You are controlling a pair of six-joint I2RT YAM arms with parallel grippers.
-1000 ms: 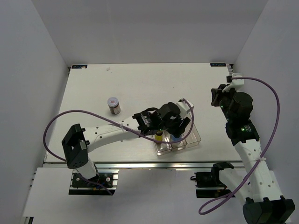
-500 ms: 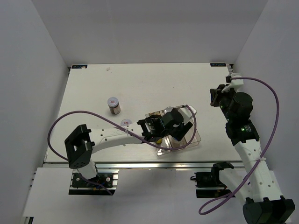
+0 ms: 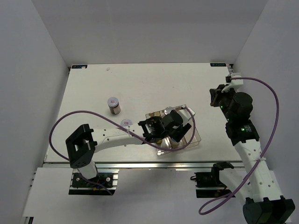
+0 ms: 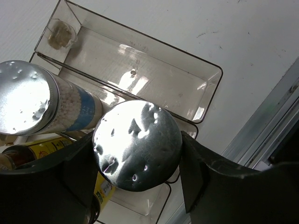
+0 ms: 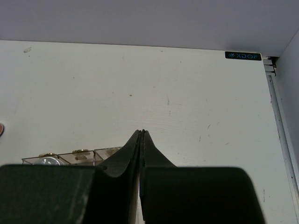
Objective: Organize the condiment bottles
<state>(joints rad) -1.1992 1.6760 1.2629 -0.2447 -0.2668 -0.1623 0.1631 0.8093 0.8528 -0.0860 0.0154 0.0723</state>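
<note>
Light: bright, even and white, falling from overhead. The table (image 3: 140, 84) and walls (image 3: 42, 56) show no blown-out patches in the top view.
Shadows: soft and short, one beside the brown jar (image 3: 114, 105), one under my left arm.
Glare: in my left wrist view there are hard white highlights on the silver cap of the nearer bottle (image 4: 138, 144) and on the farther bottle (image 4: 28, 95). Bright reflections lie on the clear tray (image 4: 140, 70).
Focus: my left fingers (image 4: 203, 175) are dark and blurred. My right fingers (image 5: 126, 161) are near black and soft, while the table beyond them is sharp.
</note>
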